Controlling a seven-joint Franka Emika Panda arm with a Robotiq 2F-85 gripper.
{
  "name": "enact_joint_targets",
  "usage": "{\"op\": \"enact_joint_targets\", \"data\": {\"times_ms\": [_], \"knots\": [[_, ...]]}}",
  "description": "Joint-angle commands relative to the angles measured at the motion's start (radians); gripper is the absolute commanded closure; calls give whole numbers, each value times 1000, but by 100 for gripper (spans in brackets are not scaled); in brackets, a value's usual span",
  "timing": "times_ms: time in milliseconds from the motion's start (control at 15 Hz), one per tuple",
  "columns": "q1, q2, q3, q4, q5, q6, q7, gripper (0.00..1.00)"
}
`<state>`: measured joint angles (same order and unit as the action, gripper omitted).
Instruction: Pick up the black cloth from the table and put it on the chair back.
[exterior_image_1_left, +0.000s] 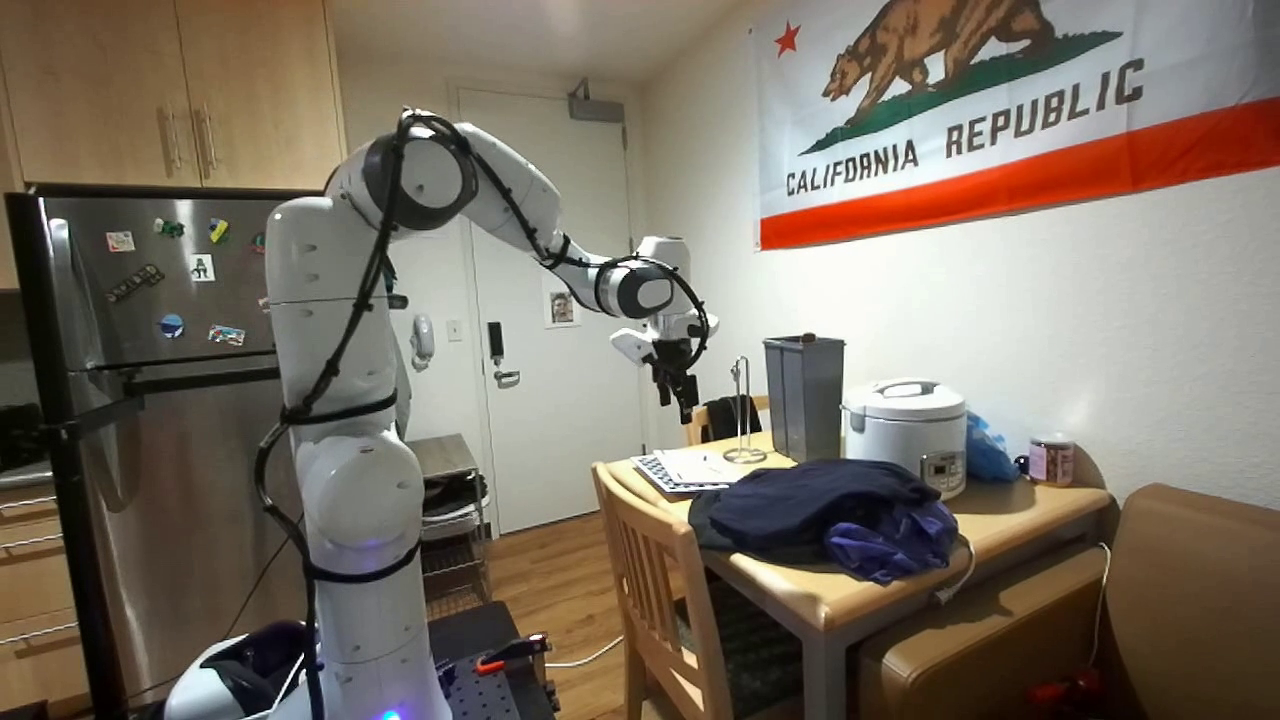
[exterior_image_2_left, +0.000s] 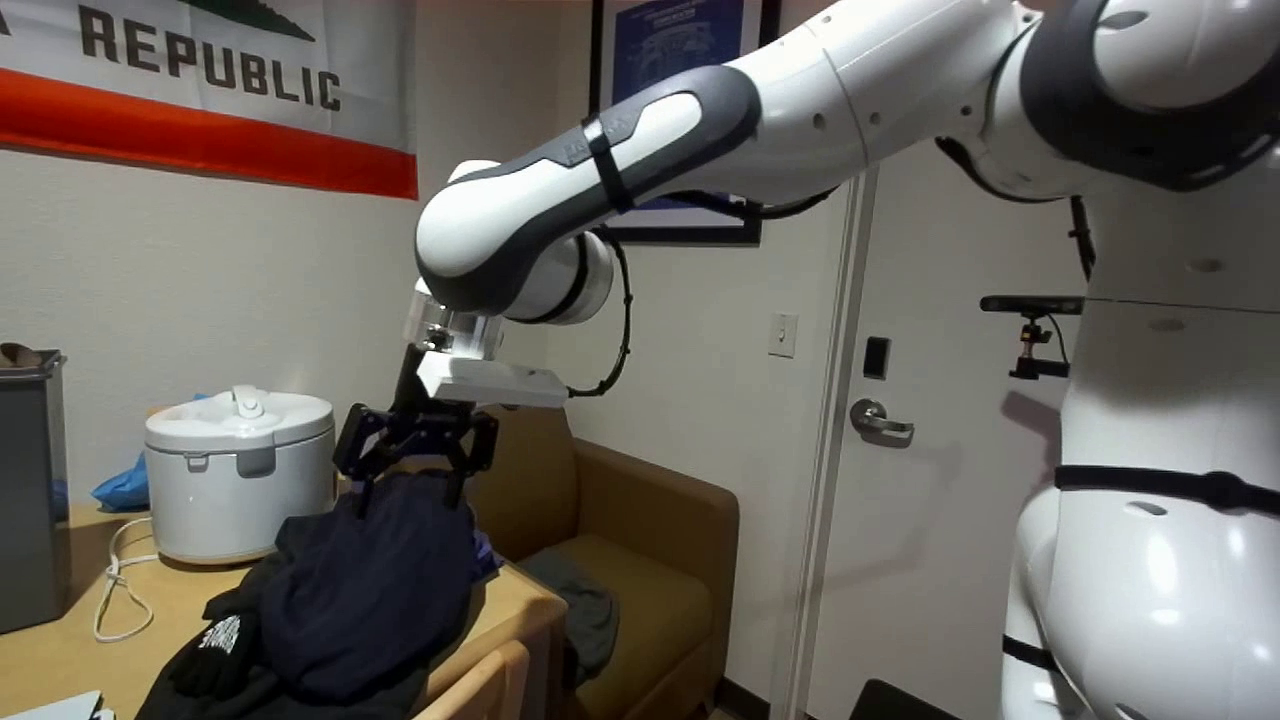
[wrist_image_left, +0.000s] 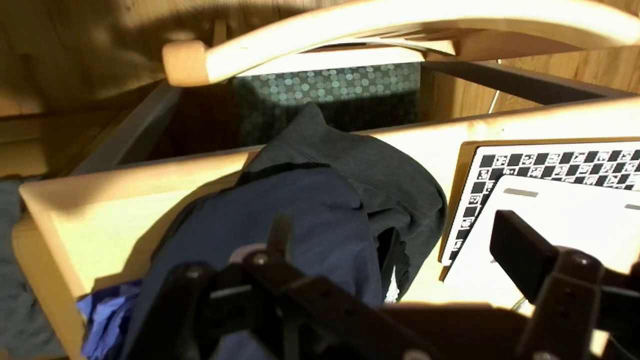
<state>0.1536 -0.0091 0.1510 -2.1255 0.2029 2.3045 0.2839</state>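
Observation:
A dark navy and black cloth heap lies bunched on the wooden table (exterior_image_1_left: 1010, 525). Its navy part (exterior_image_1_left: 820, 500) shows in both exterior views (exterior_image_2_left: 370, 590) and the wrist view (wrist_image_left: 280, 210); its black part (exterior_image_2_left: 200, 660) lies beneath and beside it, also in the wrist view (wrist_image_left: 385, 175). The near chair's wooden back (exterior_image_1_left: 640, 520) stands at the table's edge and spans the top of the wrist view (wrist_image_left: 350, 30). My gripper (exterior_image_1_left: 676, 402) is open and empty in the air above the table. The wrist view shows its fingers (wrist_image_left: 392, 232) wide apart.
A white rice cooker (exterior_image_1_left: 905, 430), grey bin (exterior_image_1_left: 805, 395) and metal stand (exterior_image_1_left: 743, 415) stand on the table. White papers over a checkered board (wrist_image_left: 465, 220) lie beside the heap. Purple cloth (exterior_image_1_left: 890, 540) adjoins it. Another chair holds a black cloth (exterior_image_1_left: 728, 418).

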Motion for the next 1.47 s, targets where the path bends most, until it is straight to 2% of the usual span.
{"op": "enact_joint_targets", "data": {"times_ms": [0, 67, 133, 400, 467, 600, 733, 933, 1267, 1400], "knots": [[6, 113, 4, 120, 20, -40, 119, 0], [5, 116, 7, 127, 49, -32, 40, 0], [6, 91, -1, 75, 10, -4, 72, 0], [11, 119, 0, 112, 24, -3, 56, 0], [8, 123, -1, 105, 54, 34, 68, 0], [12, 143, -10, 102, 57, 93, 175, 0], [10, 165, -14, 94, 107, 139, 232, 0], [18, 203, -35, 76, 105, 213, 365, 0], [50, 268, -125, -9, -55, 410, 657, 0], [86, 310, -189, -24, -153, 476, 808, 0]]}}
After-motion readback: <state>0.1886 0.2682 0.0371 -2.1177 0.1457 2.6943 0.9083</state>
